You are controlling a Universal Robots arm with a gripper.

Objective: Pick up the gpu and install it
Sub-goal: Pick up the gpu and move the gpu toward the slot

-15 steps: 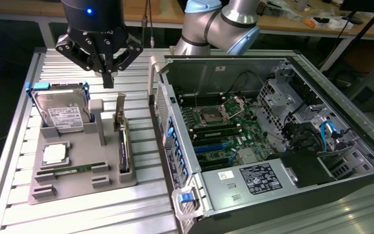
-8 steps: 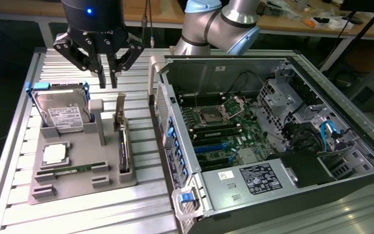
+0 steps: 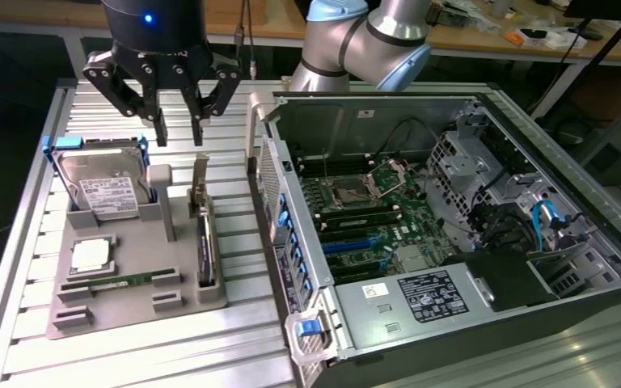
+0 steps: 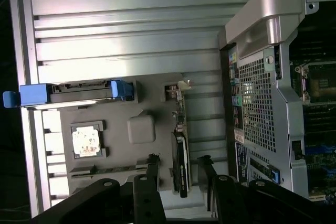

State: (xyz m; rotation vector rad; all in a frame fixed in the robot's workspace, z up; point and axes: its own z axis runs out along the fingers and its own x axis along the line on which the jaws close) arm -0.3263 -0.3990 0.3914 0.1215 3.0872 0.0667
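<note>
In the exterior view the tool hangs open and empty above the grey holder on the tabletop, where the gpu stands on edge. In the wrist view its spread fingers flank the gpu.

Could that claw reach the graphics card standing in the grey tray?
Probably yes: the gripper hangs open above the gpu, which stands on edge in the tray with nothing over it.

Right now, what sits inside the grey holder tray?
Silver labelled hard drive, square silver chip, slim green memory stick, thin dark gpu card on edge. Its slot hides the card's lower edge.
</note>
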